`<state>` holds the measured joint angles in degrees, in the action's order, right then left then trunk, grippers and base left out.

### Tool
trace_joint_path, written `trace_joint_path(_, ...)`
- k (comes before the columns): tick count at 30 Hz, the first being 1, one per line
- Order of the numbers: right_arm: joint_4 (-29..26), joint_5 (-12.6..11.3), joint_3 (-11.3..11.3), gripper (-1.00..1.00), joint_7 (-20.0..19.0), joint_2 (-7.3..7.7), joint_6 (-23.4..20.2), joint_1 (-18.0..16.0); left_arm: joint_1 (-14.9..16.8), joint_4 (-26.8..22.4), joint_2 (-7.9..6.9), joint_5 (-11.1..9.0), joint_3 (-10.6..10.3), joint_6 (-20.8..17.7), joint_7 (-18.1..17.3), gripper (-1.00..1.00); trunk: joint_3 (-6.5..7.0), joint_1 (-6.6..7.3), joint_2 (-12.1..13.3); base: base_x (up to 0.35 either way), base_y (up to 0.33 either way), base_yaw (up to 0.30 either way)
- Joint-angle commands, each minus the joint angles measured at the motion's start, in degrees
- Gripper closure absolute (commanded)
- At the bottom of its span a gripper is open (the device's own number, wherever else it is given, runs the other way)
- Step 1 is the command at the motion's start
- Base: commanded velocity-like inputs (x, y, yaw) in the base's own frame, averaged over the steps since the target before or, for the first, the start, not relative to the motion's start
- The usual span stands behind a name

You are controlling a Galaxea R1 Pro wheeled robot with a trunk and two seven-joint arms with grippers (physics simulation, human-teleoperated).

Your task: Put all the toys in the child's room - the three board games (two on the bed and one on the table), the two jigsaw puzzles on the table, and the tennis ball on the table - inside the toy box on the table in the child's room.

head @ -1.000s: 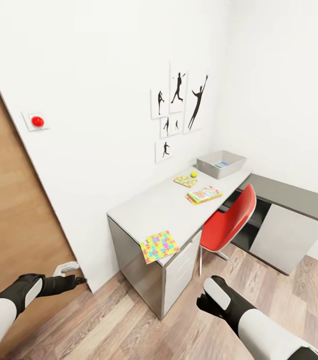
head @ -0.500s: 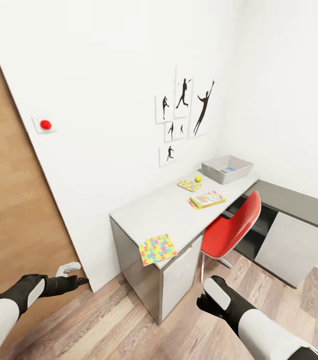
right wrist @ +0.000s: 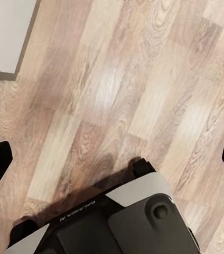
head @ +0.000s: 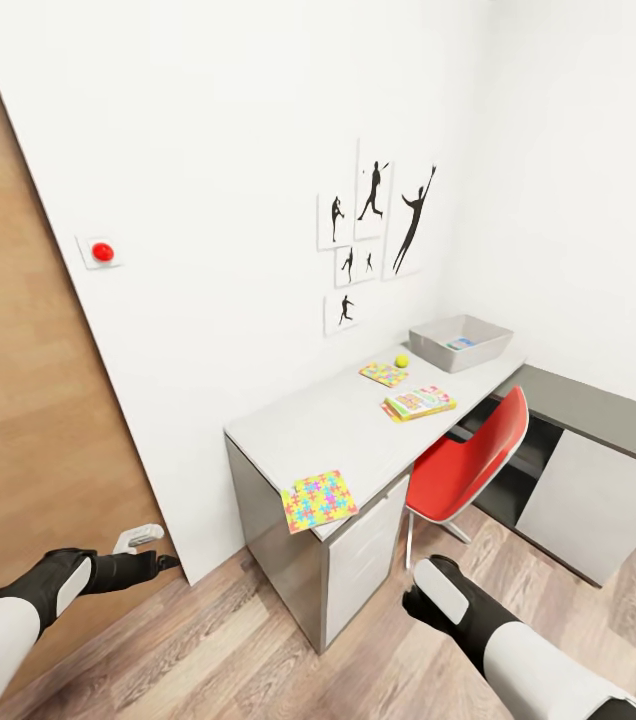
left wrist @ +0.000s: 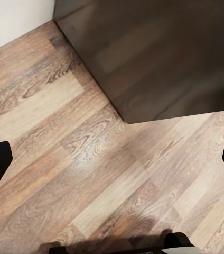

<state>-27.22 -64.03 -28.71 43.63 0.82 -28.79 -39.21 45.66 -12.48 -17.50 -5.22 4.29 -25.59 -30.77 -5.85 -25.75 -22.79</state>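
Place: a child's room at home, as I see it.
Signs: sports pictures (head: pixel 373 235) on my wall, desk (head: pixel 348 425) with puzzles (head: pixel 319 500), red chair (head: pixel 463 465), plank floor (head: pixel 228 640).

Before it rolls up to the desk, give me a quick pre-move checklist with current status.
1. Left claw empty, fingers spread wide over bare floor: ok.
2. Right claw empty, fingers spread wide: ok.
3. Toy box in sight at the far end of the table: ok. Something blue already lies inside.
4. Toys on the table located: large puzzle overhanging the near edge, small puzzle, tennis ball, board game: ok.
5. Access along the table front: red chair is pushed in there: not ok.
6. Bed games located: cannot tell.
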Motion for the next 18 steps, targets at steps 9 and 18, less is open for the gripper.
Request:
trace_joint_path(9, -0.2, -0.3, -0.5, -1.00, 0.3, 0.12, 0.0, 0.0, 0.0, -0.1, -0.03, -0.3, 0.4, -0.6, -0.2, -1.00, -0.13, -0.04, -0.1, 0.000, 0.000, 0.001)
trace_joint_path(18, -0.2, -0.3, -0.4, -1.00, 0.3, 0.14, 0.0, 0.0, 0.0, -0.1, -0.07, -0.3, 0.3, -0.6, -0.4, -1.00, -0.84, -0.92, -1.7, 0.000, 0.000, 0.000)
